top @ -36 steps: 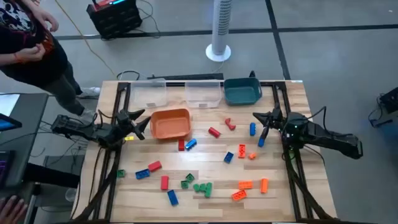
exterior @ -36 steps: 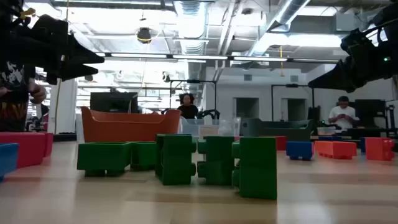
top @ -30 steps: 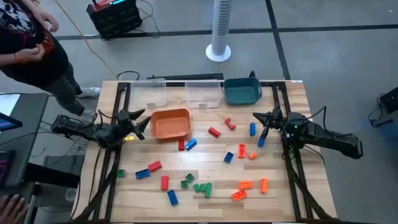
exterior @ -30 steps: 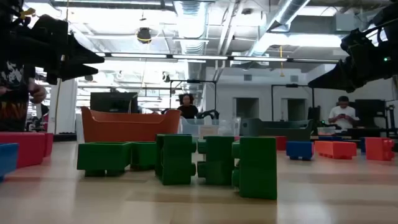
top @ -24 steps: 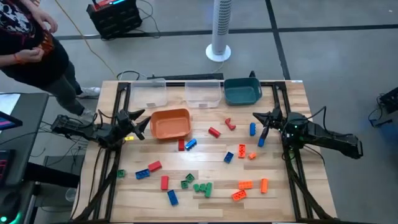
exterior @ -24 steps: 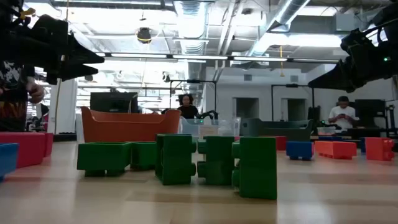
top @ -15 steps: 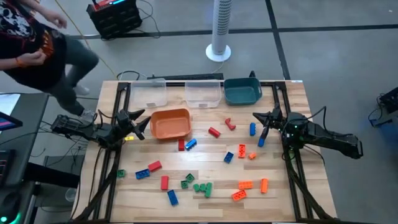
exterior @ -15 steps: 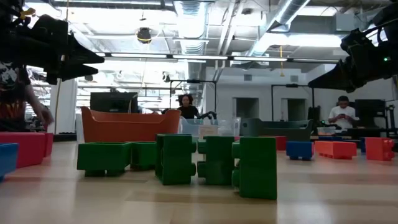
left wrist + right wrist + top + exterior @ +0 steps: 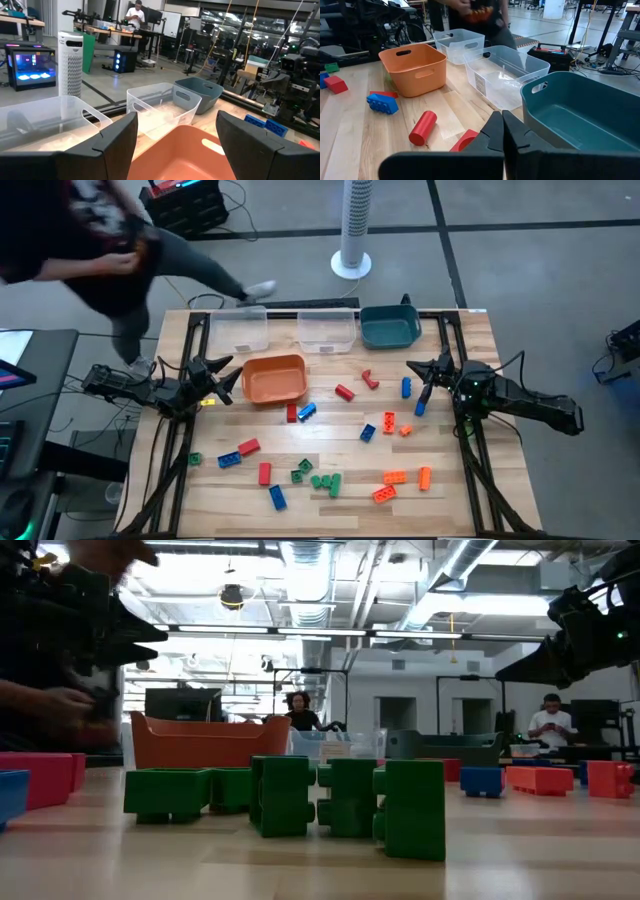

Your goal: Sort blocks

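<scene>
Several blocks lie scattered on the wooden table (image 9: pixel 330 445): red ones (image 9: pixel 345 392), blue ones (image 9: pixel 407 387), green ones (image 9: pixel 325 482) that fill the low view's foreground (image 9: pixel 285 795), and orange ones (image 9: pixel 394 477) at the near right. My left gripper (image 9: pixel 228 378) stands open at the table's left edge, level, pointing at the orange bin (image 9: pixel 274 378); its fingers frame that bin in the left wrist view (image 9: pixel 175 145). My right gripper (image 9: pixel 415 375) hangs shut at the right edge, fingers together (image 9: pixel 502 125), above the table near a blue block.
Two clear bins (image 9: pixel 240 330) (image 9: pixel 327 330) and a teal bin (image 9: pixel 390 327) stand in a row along the far edge. A person (image 9: pixel 110 250) moves beside the table's far left corner. A white tower fan (image 9: pixel 353 230) stands on the floor beyond.
Both arms have kept still and no block has moved. The person beyond the far left corner has stepped toward the table's far edge, one leg swinging out along it.
</scene>
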Tool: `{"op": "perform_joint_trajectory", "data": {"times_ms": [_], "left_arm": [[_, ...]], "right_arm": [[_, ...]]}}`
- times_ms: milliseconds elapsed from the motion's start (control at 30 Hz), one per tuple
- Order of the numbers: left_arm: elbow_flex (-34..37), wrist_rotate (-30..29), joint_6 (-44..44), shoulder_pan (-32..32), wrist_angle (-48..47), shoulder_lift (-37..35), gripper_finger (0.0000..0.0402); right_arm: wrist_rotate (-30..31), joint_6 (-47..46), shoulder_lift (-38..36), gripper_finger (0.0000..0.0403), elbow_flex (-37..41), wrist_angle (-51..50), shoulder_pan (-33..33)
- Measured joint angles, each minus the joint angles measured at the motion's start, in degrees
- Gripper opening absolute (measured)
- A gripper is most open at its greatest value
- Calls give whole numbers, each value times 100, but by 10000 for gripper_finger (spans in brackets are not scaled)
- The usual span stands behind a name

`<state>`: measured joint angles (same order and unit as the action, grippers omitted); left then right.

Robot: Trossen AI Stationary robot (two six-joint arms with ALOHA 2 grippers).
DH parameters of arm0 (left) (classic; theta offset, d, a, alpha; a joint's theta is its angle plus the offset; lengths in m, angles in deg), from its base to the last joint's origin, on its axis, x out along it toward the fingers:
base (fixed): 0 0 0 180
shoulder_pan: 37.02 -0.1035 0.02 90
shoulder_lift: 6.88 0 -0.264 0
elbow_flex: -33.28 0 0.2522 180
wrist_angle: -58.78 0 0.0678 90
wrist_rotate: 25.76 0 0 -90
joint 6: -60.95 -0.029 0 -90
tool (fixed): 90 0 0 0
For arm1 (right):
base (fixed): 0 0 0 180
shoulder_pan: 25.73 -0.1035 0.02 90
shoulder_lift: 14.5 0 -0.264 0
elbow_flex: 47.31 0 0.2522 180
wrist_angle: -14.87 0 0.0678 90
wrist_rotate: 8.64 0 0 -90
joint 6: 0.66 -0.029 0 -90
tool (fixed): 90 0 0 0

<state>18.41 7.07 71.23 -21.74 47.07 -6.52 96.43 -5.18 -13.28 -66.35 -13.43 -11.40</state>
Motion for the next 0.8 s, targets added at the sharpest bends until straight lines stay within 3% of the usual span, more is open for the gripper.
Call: {"op": "perform_joint_trajectory", "data": {"times_ms": [500, 800], "left_arm": [[1, 0, 65, 1, 14, 0, 261], [1, 11, 2853, -1, 177, 0, 261]], "right_arm": [[0, 0, 1, 6, -2, 0, 1], [0, 0, 1, 6, -2, 0, 2]]}}
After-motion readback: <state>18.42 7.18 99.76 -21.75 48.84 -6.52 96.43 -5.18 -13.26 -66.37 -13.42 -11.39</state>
